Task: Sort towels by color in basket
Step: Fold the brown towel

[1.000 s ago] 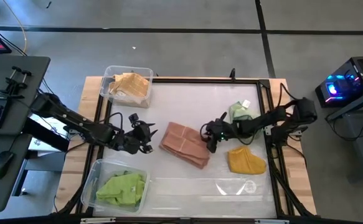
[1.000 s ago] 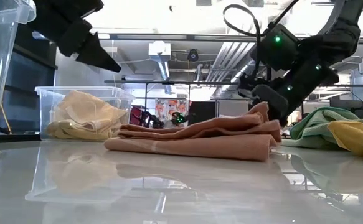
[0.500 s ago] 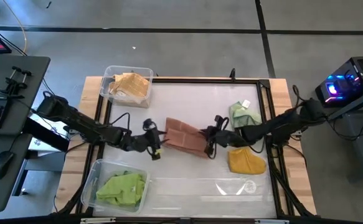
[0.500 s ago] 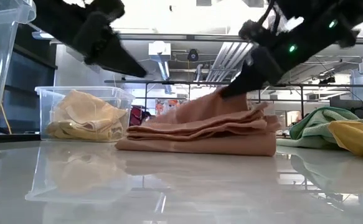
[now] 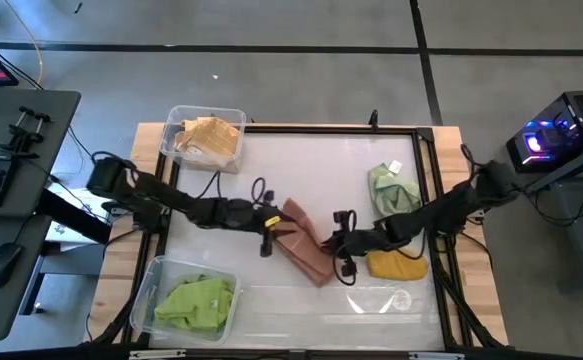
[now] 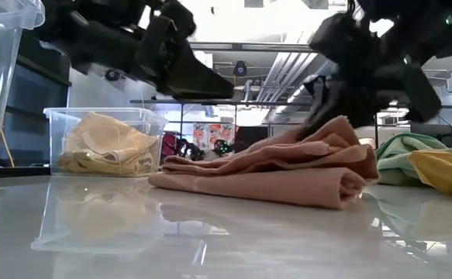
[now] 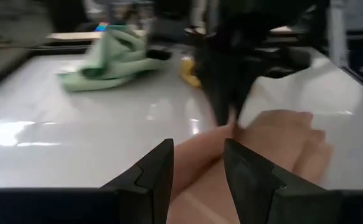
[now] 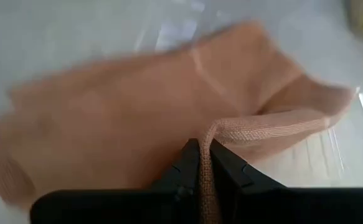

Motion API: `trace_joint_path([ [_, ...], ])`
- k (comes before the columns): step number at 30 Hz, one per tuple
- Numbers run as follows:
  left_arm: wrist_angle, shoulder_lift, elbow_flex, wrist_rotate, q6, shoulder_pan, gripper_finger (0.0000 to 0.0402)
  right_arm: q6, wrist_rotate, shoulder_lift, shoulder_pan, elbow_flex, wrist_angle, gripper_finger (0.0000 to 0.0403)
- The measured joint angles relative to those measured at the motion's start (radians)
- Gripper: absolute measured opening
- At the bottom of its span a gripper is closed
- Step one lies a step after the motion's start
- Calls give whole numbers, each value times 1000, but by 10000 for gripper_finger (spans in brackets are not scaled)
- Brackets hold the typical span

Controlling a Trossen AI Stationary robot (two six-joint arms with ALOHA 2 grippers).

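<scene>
A dusty pink-brown towel point(image 5: 304, 245) lies folded mid-table; it also shows in the low view point(image 6: 264, 174). My right gripper point(image 5: 343, 256) is shut on its right end. My left gripper point(image 5: 268, 236) is open just above the towel's left end, apart from it in the low view point(image 6: 222, 87). In the left wrist view the towel point(image 7: 274, 143) lies beyond the open fingers. A sage green towel point(image 5: 391, 190) and a mustard yellow towel point(image 5: 396, 262) lie at the right. A lime towel point(image 5: 196, 300) lies in the near-left bin, a tan checked towel point(image 5: 211, 140) in the far-left bin. My right gripper pinches a hemmed edge of the pink-brown towel point(image 8: 231, 130) between its two shut fingers. That edge is raised off the table and curls over the rest point(image 6: 334, 132). The towel's left part point(image 6: 202, 180) stays flat on the table.
Two clear plastic bins stand at the table's left, one far point(image 5: 176, 120) and one near point(image 5: 151, 290). A clear lid or sheet point(image 5: 371, 298) lies near the front edge. A dark frame point(image 5: 433, 200) edges the white table top.
My right gripper has taken hold of the pink-brown towel's right end, lifted it and carried it toward the near edge; that end has bunched and folded over while the left part stayed down. My left gripper has gone toward the table's right, to the towel's left end.
</scene>
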Motion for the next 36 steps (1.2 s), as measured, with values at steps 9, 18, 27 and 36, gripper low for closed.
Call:
trace_joint_path([
  [9,-1,201,141,16,185,15,129,-8,-19,86,-1,0,52,15],
  [18,-227,327,335,126,391,68,179,22,41,77,0,1,80,14],
  [27,-304,344,365,70,456,94,200,37,130,16,26,8,40,14],
  [36,-384,344,365,55,477,111,156,45,246,-8,60,27,-20,14],
])
